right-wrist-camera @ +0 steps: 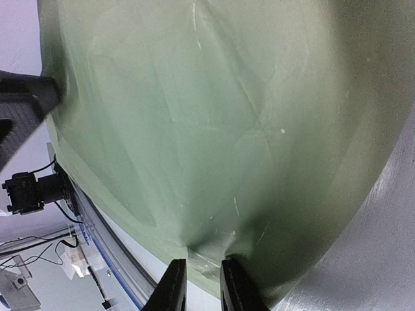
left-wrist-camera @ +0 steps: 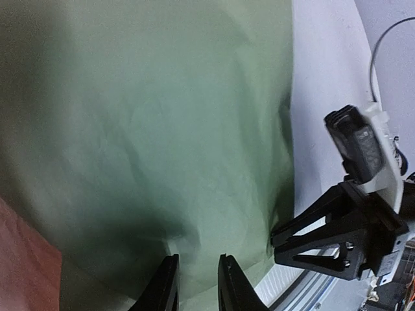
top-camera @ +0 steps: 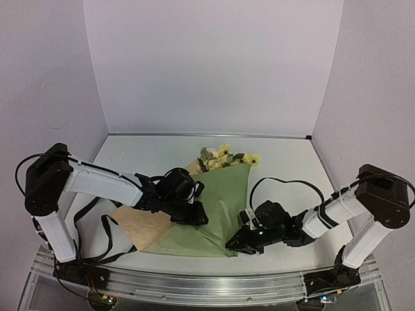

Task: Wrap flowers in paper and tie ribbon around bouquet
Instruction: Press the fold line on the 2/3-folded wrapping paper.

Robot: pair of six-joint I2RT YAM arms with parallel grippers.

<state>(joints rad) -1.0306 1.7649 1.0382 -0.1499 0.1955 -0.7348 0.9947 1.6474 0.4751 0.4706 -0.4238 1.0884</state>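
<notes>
Olive paper [top-camera: 224,207] wraps flowers [top-camera: 224,157] on tabletop [top-camera: 146,152], blooms far ahead of my right hand [right-wrist-camera: 202,267], narrow, pinching paper edge. My left hand [left-wrist-camera: 196,260] narrow, paper under it; cannot tell if gripping.

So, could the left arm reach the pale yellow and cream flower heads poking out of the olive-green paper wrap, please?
Probably yes: the flower heads lie bare beyond the paper, with nothing between them and the left gripper.
</notes>
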